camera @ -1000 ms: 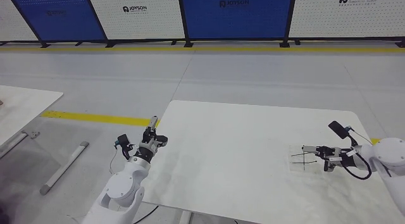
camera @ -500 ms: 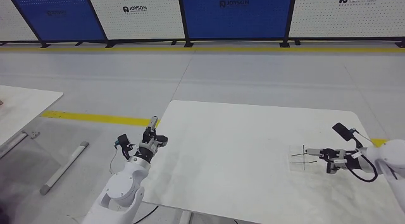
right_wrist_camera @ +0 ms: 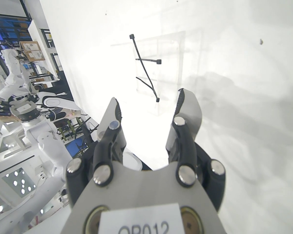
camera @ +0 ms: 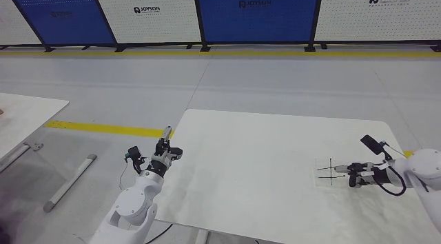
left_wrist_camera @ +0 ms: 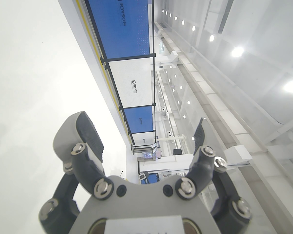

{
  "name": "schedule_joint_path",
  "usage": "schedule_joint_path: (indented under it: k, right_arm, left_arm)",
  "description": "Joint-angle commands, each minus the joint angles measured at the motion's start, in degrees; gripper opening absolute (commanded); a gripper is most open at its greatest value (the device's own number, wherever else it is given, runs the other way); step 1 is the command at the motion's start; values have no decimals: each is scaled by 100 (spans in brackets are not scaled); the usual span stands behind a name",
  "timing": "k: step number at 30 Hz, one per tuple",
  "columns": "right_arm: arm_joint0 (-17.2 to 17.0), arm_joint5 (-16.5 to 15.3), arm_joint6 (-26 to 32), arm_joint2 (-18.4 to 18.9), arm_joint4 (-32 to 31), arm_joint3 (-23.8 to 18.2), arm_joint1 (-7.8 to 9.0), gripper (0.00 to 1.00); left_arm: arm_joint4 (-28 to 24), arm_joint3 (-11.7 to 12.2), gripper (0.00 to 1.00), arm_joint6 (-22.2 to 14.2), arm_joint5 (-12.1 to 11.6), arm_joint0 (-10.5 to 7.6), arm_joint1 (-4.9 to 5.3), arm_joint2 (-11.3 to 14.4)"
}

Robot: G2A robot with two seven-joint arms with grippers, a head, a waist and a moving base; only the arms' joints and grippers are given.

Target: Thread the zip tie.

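A large white rectangular table with rounded corners is seen toward 6 o'clock in the top view, and a smooth grey floor is spread around it. At 12 o'clock, blue perforated partition panels are set in a row with white perforated panels, and a yellow floor line is painted along their foot. A second white table is placed at 9 o'clock. A grey bar is laid on the floor at 8 o'clock.

Top view high, looking down on table, left wrist faces 2 o'clock, right wrist low, faces 9 o'clock, shares zip ties with top
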Motion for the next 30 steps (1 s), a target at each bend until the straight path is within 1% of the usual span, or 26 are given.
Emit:
schedule_joint_path:
  k: [1,5,6,7,8,12,17,19,20,24,26,27,29,30]
  right_arm:
    - [21,8,6,-20,-2,28,-10,40]
    - [62,19,23,-43,-25,68,-23,37]
    - [68,24,23,-44,-30,73,-24,35]
    - [71,25,29,-45,-30,73,-26,30]
    - [73,19,43,-48,-30,72,-27,29]
    - [94,78,44,-83,-73,69,-40,31]
    - [132,150,74,-135,-132,100,-58,28]
    - [147,174,74,-152,-151,115,-66,22]
    - [153,173,76,-155,-152,126,-68,24]
    - [175,185,85,-171,-172,174,-78,22]
    - [190,209,76,-186,-188,196,-86,22]
    - [197,211,76,-191,-188,212,-90,24]
    - [216,217,78,-209,-196,246,-100,21]
    - [226,219,77,-216,-199,261,-105,21]
  left_arm:
    - [0,0,100,0,0,0,0,0]
    - [0,0,100,0,0,0,0,0]
    - [0,0,100,0,0,0,0,0]
    - [0,0,100,0,0,0,0,0]
    - [0,0,100,0,0,0,0,0]
    - [0,0,100,0,0,0,0,0]
    - [0,0,100,0,0,0,0,0]
    - [0,0,100,0,0,0,0,0]
    - [0,0,100,0,0,0,0,0]
    - [0,0,100,0,0,0,0,0]
    - [0,0,100,0,0,0,0,0]
    - [0,0,100,0,0,0,0,0]
    - [0,0,100,0,0,0,0,0]
    - [0,0,100,0,0,0,0,0]
